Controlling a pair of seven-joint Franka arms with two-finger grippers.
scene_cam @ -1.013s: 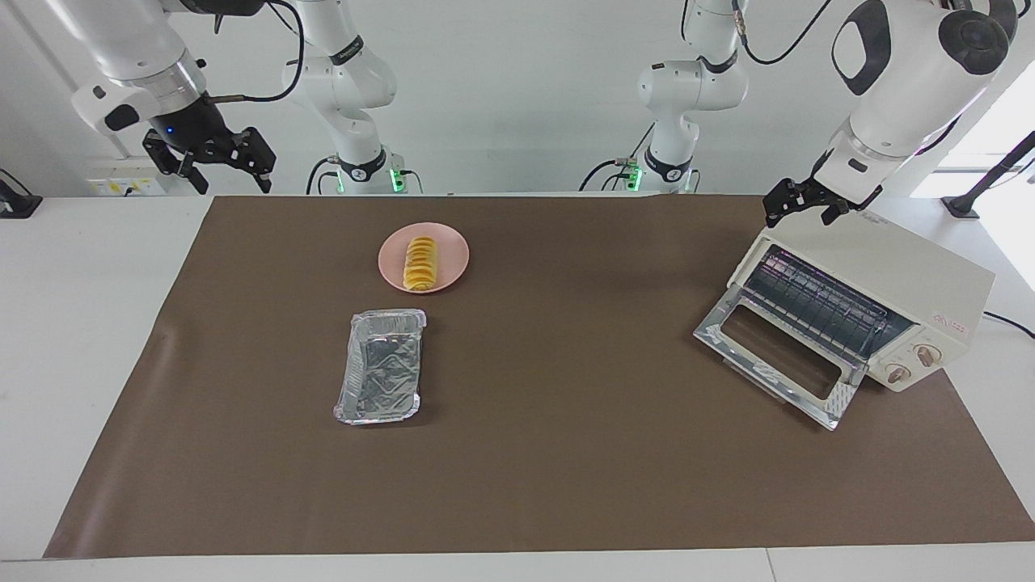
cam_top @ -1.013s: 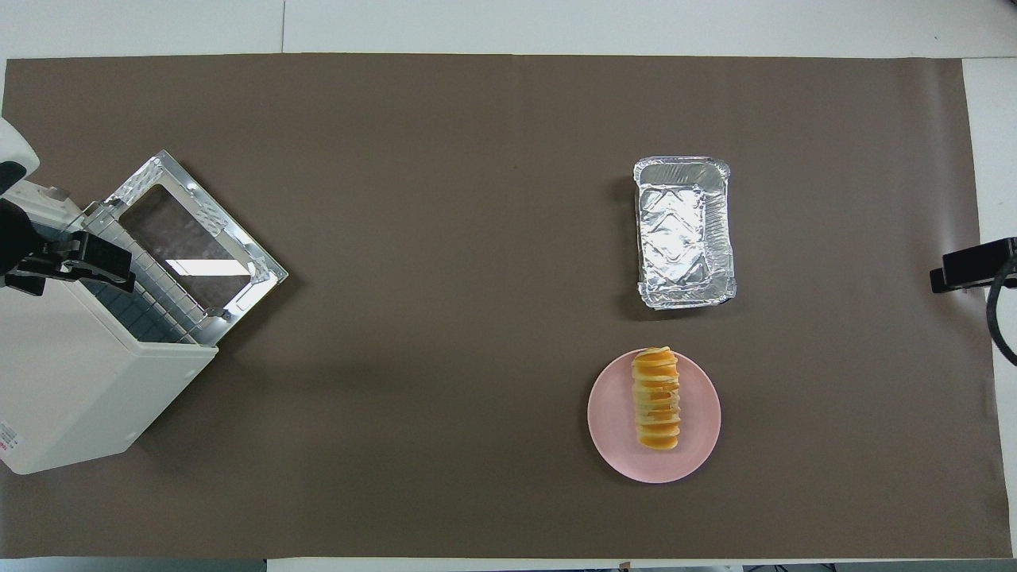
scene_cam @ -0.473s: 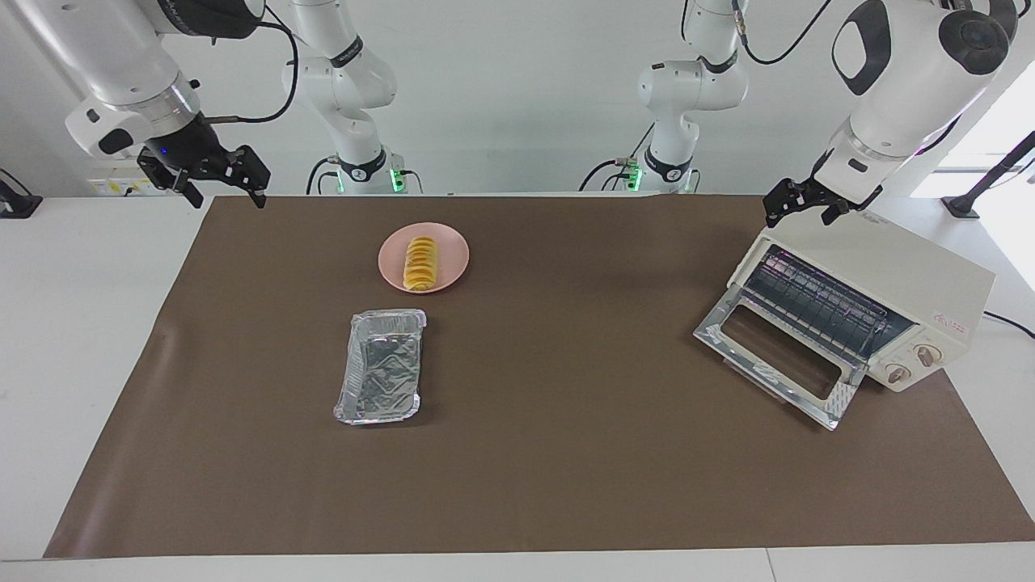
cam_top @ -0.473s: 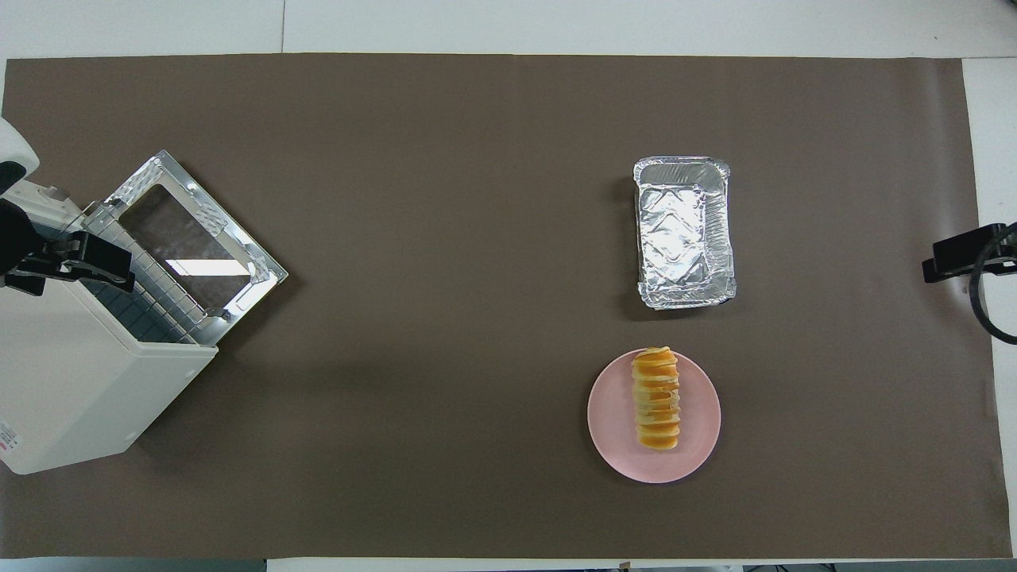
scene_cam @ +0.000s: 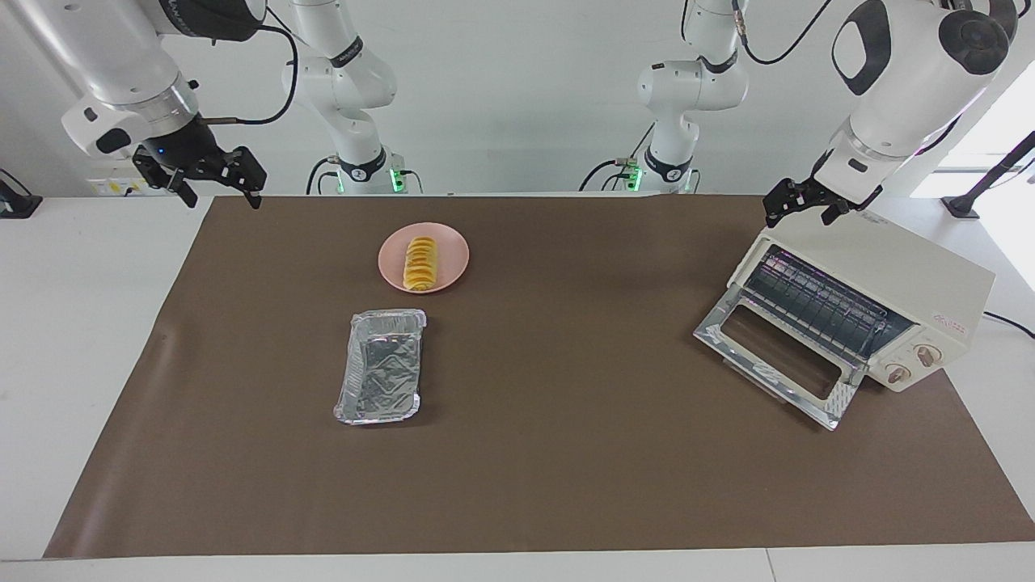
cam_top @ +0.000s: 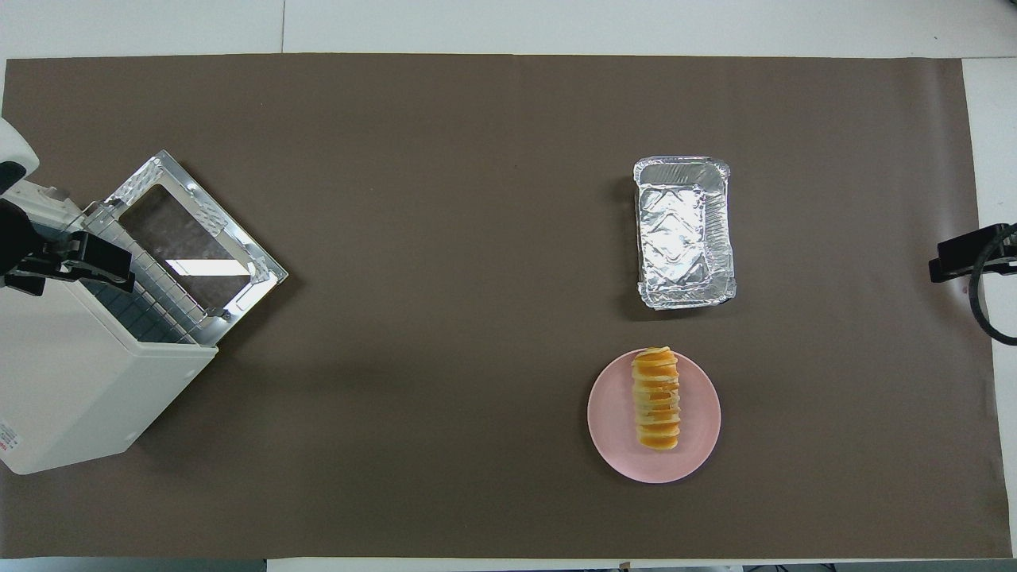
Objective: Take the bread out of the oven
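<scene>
Oven [scene_cam: 873,303] sits at the left arm's end of the bench [scene_cam: 32,323], door [scene_cam: 776,356] dropped open onto the brown mat [scene_cam: 566,453], wire rack [scene_cam: 825,303] visible, nothing on it that I can see. Small red mark [scene_cam: 952,323] on the oven's top near the two knobs [scene_cam: 912,364]; lettering too small to read. No other legible labels. Bread [scene_cam: 421,263] is out of the oven, lying on the pink plate [scene_cam: 453,252] toward the right arm's end of the mat; the foil tray [scene_cam: 380,365] sits just beside the plate, farther from the robots, not touching it. Left gripper [scene_cam: 796,206] hovers over the oven's open front, fingers released, holding nothing. Right gripper [scene_cam: 217,184] is up over the mat's edge at the right arm's end, fingers spread, holding nothing. Versus a second ago: right gripper has barely moved; left gripper unchanged; bread, plate, tray, oven all where they were.
</scene>
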